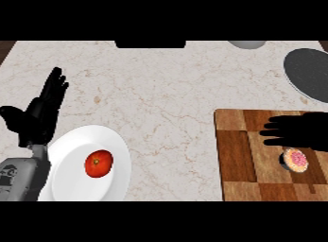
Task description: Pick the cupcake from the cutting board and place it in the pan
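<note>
Pink-frosted cupcake [295, 160] on cutting board [250, 156] (wooden); dark pan [315, 75] beyond.

Left hand [37, 113]: we see it open at the view's left, fingers straight and pointing up, resting.
Left forearm: grey, it enters from the lower left corner.
Right hand [313, 132]: at the right edge, fingers spread toward the left, relaxed.
</note>
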